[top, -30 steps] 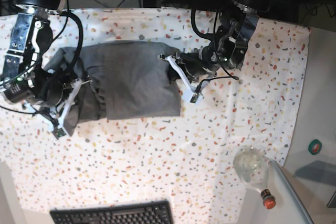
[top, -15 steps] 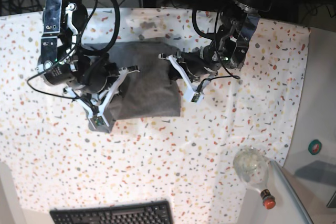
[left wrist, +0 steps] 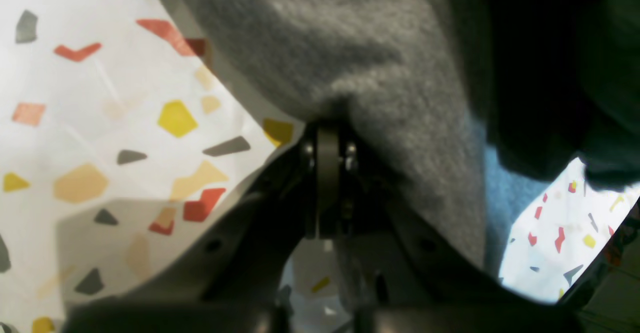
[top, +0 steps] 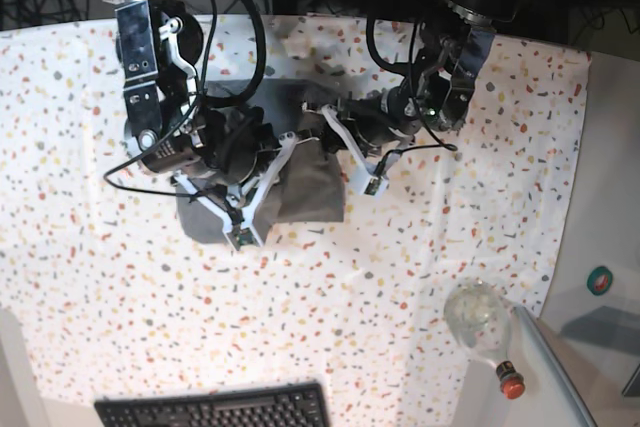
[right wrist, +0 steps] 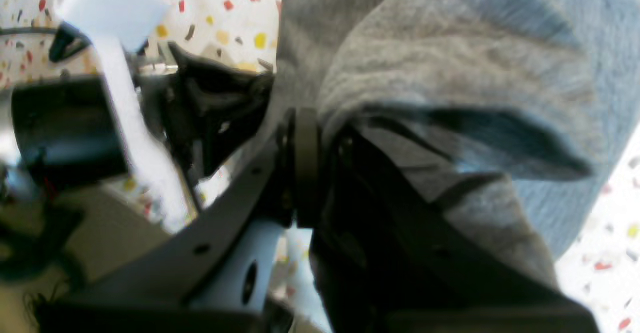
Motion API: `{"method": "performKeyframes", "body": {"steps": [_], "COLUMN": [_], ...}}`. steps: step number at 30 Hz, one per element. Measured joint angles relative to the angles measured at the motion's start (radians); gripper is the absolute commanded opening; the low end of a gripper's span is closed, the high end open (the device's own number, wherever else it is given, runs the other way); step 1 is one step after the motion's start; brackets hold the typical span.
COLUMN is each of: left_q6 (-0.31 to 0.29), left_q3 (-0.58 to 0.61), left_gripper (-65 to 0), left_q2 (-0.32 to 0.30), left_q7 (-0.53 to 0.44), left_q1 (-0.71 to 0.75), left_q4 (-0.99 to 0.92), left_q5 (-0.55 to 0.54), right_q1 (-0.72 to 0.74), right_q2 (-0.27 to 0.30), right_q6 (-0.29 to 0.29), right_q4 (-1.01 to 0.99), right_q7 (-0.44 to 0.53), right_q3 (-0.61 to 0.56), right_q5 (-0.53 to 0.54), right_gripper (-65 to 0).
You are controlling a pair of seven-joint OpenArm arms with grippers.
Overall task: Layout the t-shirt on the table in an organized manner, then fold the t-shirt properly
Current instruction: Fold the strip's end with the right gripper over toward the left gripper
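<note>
The grey t-shirt [top: 312, 190] lies bunched at the middle of the speckled table [top: 90, 277], with one side folded over onto the rest. My right gripper [top: 262, 182] is over the shirt's middle. In the right wrist view it [right wrist: 305, 118] is shut on a fold of the t-shirt [right wrist: 450, 73]. My left gripper [top: 338, 137] is at the shirt's right edge. In the left wrist view it [left wrist: 327, 128] is shut on the t-shirt's [left wrist: 350, 48] hem just above the table [left wrist: 100, 123]. The two grippers are close together.
A black keyboard [top: 215, 409] lies at the front edge. A clear glass bottle with a red cap [top: 482, 325] lies at the front right, beside a pale side surface with a green disc [top: 600, 280]. Cables and dark equipment sit behind the table.
My right gripper has swept from the table's left side to its middle, carrying the shirt's left part over onto the rest. My left gripper has stayed in place, holding its edge.
</note>
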Motion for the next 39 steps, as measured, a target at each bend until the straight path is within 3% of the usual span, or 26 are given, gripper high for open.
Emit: {"method": "performKeyframes", "body": {"steps": [4,9,21,39], "left_q6": [0.000,0.000,0.000,0.000], "left_q3": [0.000,0.000,-0.005,-0.008], "left_gripper": [-65.0,-65.0,-65.0,-65.0], "left_q2": [0.000,-0.003,-0.014,-0.014], "left_q7": [0.000,0.000,0.000,0.000], "left_q1": [0.000,0.000,-0.003,-0.008], "left_q4": [0.000,0.000,0.000,0.000], "left_q5": [0.000,0.000,0.000,0.000], "right_q1": [0.013,0.047,0.036,0.034], "right_q2": [0.005,0.003,0.003,0.003], "right_q6": [-0.005,-0.063,-0.064,-0.064], "right_q4": [-0.034,-0.110,-0.117,-0.097], "right_q7": [0.013,0.071,0.066,-0.025], "right_q3": [0.001,-0.005,-0.006,-0.006], "right_q5": [-0.006,0.000,0.001,0.001], "right_gripper": [-65.0,-65.0,-65.0,-65.0]}}
